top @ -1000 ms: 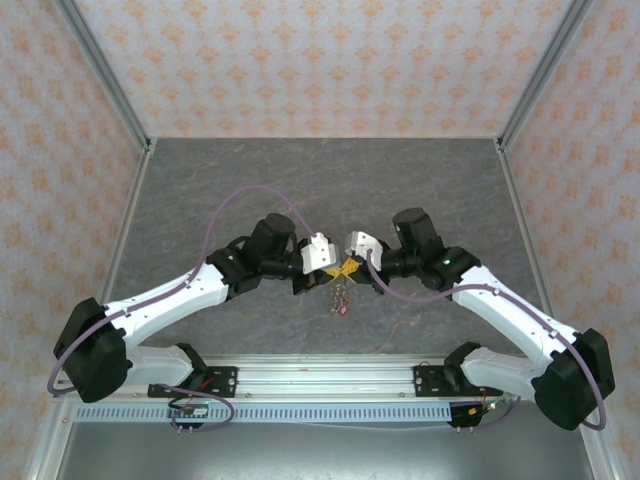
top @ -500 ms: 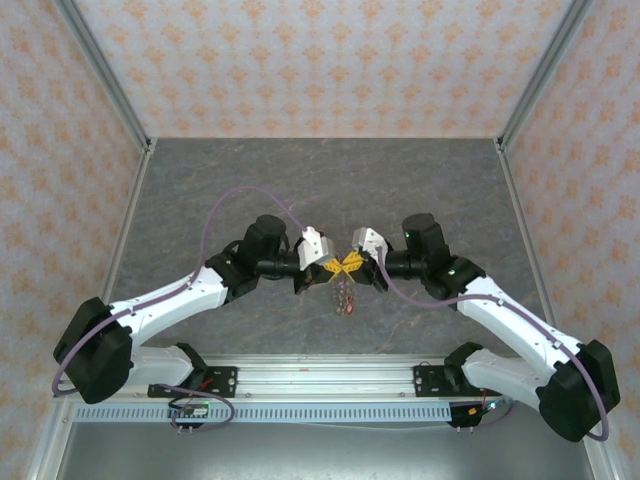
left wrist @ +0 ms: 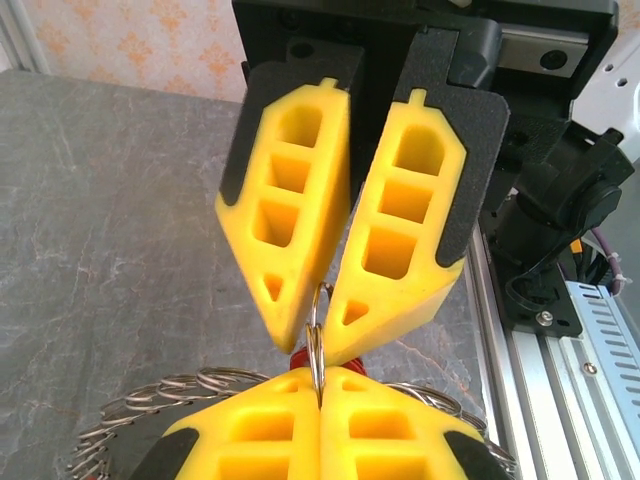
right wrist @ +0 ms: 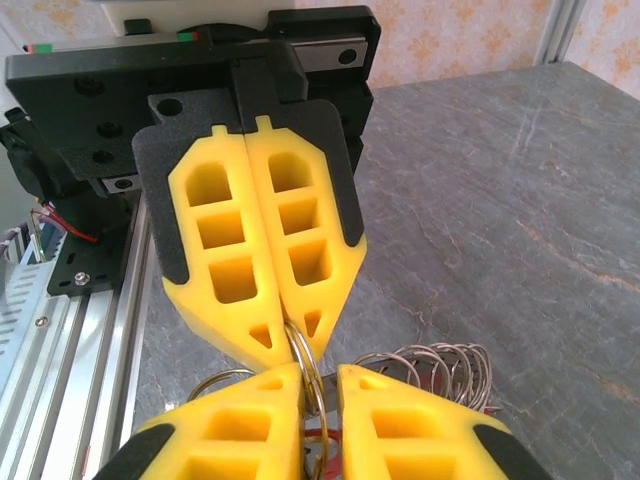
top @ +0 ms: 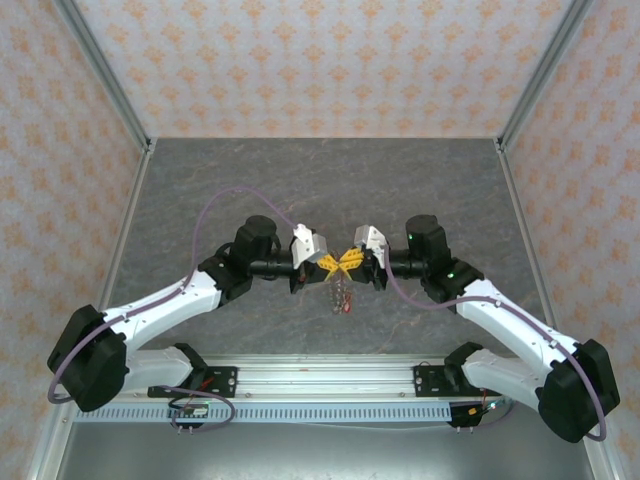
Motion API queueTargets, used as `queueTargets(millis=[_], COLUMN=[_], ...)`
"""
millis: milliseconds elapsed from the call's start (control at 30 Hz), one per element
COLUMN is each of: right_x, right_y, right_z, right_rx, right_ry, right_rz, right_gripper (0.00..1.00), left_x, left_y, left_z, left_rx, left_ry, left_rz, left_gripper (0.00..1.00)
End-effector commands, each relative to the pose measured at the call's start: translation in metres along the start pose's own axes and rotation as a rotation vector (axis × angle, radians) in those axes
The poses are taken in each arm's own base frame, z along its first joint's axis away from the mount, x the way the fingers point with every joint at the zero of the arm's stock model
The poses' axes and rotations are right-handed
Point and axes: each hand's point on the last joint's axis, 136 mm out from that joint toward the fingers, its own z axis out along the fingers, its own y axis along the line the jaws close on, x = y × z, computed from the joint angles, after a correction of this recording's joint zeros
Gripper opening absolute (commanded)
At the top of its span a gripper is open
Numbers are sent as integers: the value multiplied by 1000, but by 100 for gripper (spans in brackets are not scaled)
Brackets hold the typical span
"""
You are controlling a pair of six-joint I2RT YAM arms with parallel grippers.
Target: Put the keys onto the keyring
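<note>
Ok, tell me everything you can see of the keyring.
The keyring is a thin, silvery wire ring, seen edge on and roughly upright, held over the grey table. The left gripper is shut on it. The right gripper meets it tip to tip, with its fingers slightly apart on either side of the wire. Chains of small metal rings, with something red among them, hang below the grippers. The yellow fingers hide much of its outline.
</note>
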Motion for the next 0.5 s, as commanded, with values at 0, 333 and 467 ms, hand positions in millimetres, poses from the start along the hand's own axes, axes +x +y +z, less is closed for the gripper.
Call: queueTargets(millis=[0, 333, 467], right_x=[-5, -14, -8], right_y=[-6, -9, -8], right_z=[-2, -5, -4], right_rx=[14, 18, -4], right_ry=[-25, 28, 83], right_rz=[-14, -53, -71], right_gripper=[8, 0, 0], left_x=[-43, -3, 8], left_y=[-18, 10, 7], left_z=[-12, -8, -1], left_rx=[60, -137, -125], left_ry=[-136, 126, 184], left_rz=[100, 125, 141], left_gripper=[0, 25, 26])
